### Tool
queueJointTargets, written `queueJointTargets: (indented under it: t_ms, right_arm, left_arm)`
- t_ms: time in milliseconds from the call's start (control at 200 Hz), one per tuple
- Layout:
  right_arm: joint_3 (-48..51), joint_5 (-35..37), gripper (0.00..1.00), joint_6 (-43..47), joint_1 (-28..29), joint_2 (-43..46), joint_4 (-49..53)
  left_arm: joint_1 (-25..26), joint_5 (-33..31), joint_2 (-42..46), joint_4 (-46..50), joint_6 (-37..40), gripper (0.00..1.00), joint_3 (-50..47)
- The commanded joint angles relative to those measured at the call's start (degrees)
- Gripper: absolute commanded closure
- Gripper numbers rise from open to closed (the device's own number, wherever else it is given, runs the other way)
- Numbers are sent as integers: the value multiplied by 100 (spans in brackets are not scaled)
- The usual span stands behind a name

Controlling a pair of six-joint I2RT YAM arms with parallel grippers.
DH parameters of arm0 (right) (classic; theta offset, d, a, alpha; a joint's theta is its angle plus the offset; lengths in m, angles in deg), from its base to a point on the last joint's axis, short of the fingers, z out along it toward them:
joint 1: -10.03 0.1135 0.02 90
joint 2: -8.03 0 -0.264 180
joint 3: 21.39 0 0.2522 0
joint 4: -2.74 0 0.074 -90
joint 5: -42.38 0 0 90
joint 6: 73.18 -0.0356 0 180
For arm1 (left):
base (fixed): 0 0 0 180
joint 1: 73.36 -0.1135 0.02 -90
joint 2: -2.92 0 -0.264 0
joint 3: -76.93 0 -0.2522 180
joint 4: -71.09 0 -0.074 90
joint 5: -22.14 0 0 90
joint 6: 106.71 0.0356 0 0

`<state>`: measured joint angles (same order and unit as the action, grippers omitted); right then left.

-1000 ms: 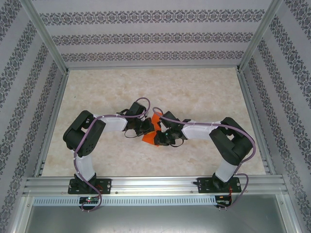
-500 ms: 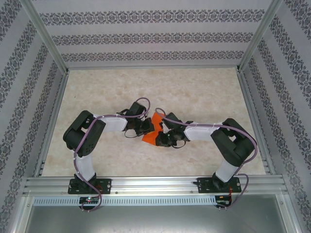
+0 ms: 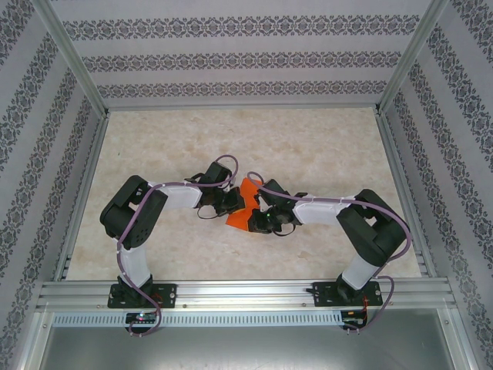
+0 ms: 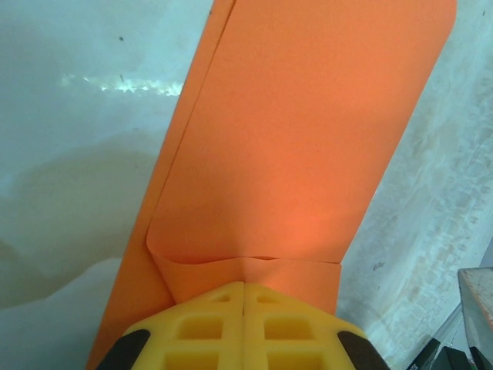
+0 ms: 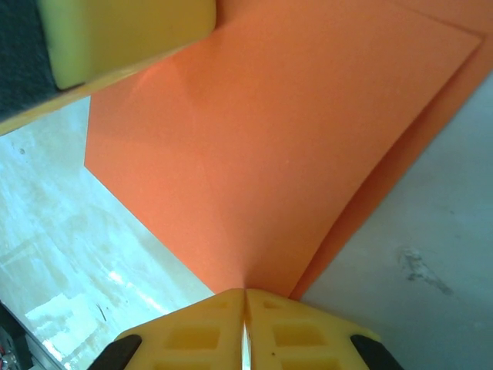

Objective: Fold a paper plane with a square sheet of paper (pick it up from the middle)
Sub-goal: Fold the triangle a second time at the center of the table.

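Folded orange paper (image 4: 293, 154), light, limp and crease-prone, we judge best held near its folds, where both jaws clamp it.

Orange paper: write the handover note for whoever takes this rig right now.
Grippers: the left gripper is shut on the orange paper, pinching one edge; the right gripper is shut on it too, at a creased corner.
Where: the paper sits between the two grippers over the middle of the table; whether it touches the surface is unclear.
Done: gripped from both sides and folded at least once, with layers overlapping.
Left: no dart shape yet; further folds remain.
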<state>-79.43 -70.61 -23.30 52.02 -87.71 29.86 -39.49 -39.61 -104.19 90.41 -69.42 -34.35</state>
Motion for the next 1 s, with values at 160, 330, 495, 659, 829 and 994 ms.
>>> queueJointTargets:
  t_ms: [160, 330, 495, 659, 829, 994]
  right_arm:
    - [293, 201, 90, -110, 92, -99, 429]
    - [507, -17, 90, -334, 164, 86, -59]
    - [465, -154, 89, -387, 170, 308, -194]
    - [610, 19, 89, -419, 129, 161, -117]
    - [856, 24, 89, -518, 151, 100, -235]
    - [815, 7, 89, -550, 142, 388, -253]
  left_arm:
    - [1, -178, -208, 323, 103, 95, -47]
    - [2, -171, -222, 326, 94, 96, -36]
    - [0, -171, -243, 337, 95, 97, -28]
    - [-1, -188, -274, 369, 114, 98, -1]
    - [3, -183, -293, 397, 120, 98, 15]
    - [4, -189, -279, 430, 147, 99, 24]
